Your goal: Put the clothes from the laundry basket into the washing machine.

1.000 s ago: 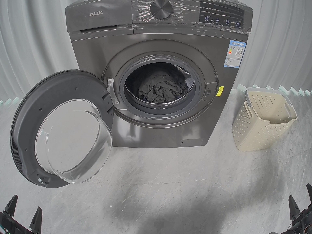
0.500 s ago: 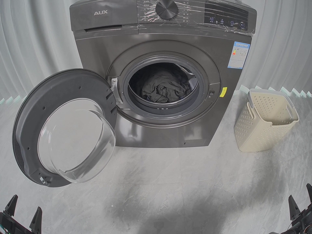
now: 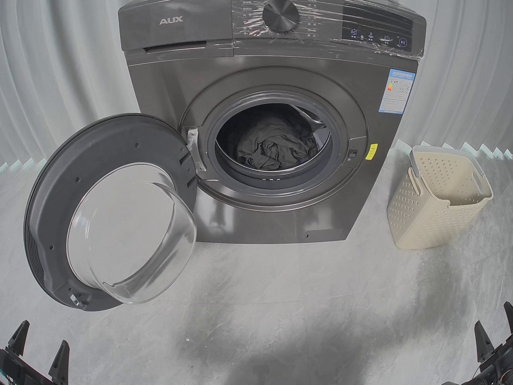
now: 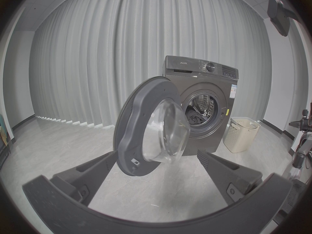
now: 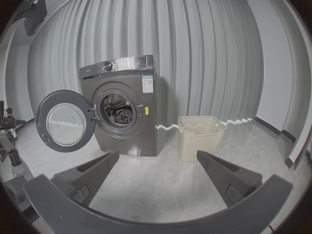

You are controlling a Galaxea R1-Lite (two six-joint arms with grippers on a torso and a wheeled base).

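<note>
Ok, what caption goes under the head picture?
Washer, door open, dark clothes inside; basket to its right.

Staged test room: curtains [image 3: 59, 65] for walls, bare grey floor [image 3: 299, 295], film-wrapped washing machine [image 3: 160, 86]

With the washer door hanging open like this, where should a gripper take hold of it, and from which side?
Probably the grey rim of the door at its free edge, opposite the hinge, coming in with the left gripper from the robot's left. The rim looks thin enough to pinch; the clear bowl bulges out, smooth and too wide.
</note>
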